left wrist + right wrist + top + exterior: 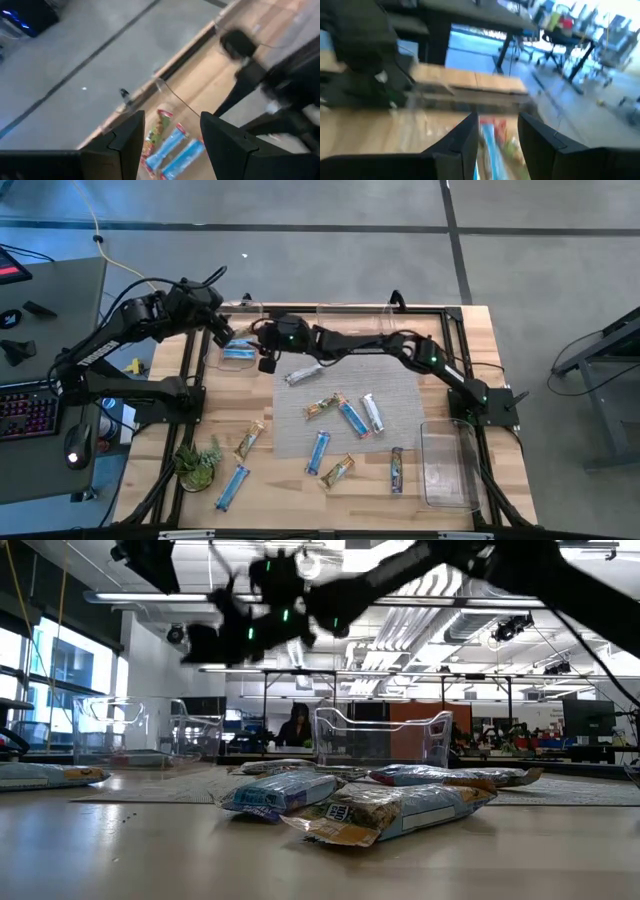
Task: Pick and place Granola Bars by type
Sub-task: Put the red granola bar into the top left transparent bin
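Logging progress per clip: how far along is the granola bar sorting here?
Early. Two blue bars and a red-green one already lie in the far-left clear bin. The right gripper hovers over that bin, fingers apart, nothing visibly held; the left gripper waits beside it, open. About ten bars remain on the table.

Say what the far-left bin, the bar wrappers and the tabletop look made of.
Bin: clear hard plastic, glossy; the floor shows through its walls. Bar wrappers: thin crinkled film, shiny, probably plastic or foil, with crimped ends. Tabletop: light wood, grain and plank lines visible, matte.
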